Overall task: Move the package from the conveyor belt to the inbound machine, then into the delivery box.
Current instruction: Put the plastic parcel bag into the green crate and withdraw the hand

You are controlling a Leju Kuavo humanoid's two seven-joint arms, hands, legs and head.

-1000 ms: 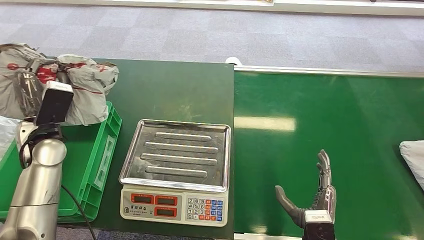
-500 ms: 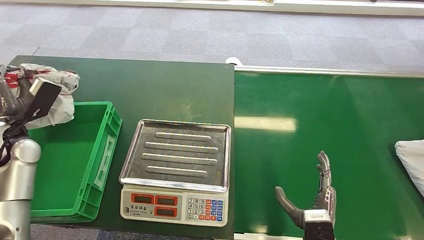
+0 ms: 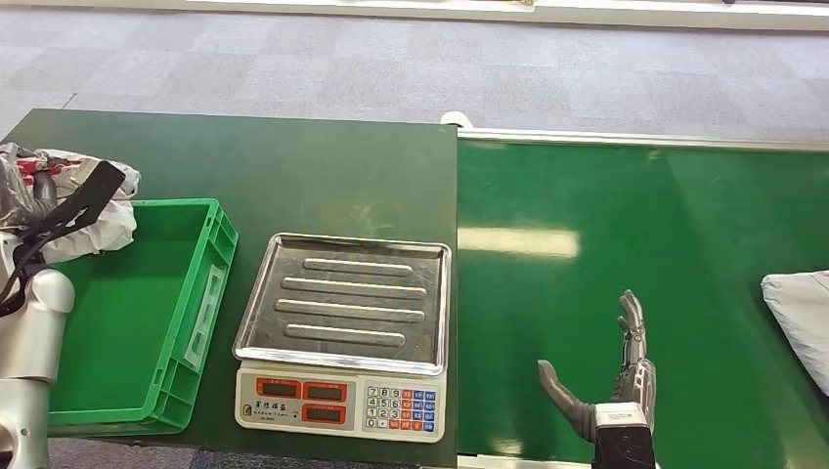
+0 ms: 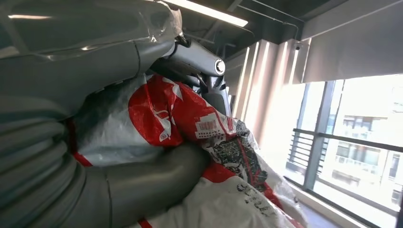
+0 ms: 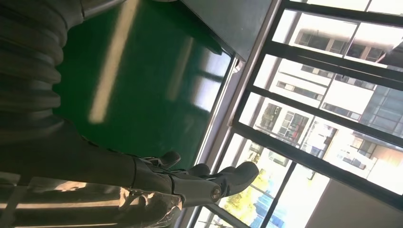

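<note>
Since the earlier frames the left arm has swung outward to the far left, carrying the grey-and-red package (image 3: 73,200) off the middle of the green delivery box (image 3: 147,322) to its outer far corner, and the white package (image 3: 800,318) on the conveyor belt (image 3: 635,234) has slid a little further in from the right edge. The left hand (image 4: 119,156) grips the grey-and-red package, its thick thumb pressed across the crinkled plastic in the left wrist view. In the head view that package sits at the table's left edge, across the box's far-left rim. The right hand (image 3: 611,386) hovers over the near part of the belt, fingers spread apart and holding nothing. The inbound machine (image 3: 344,332), a scale with a steel tray and keypad, stands between the box and the belt.
</note>
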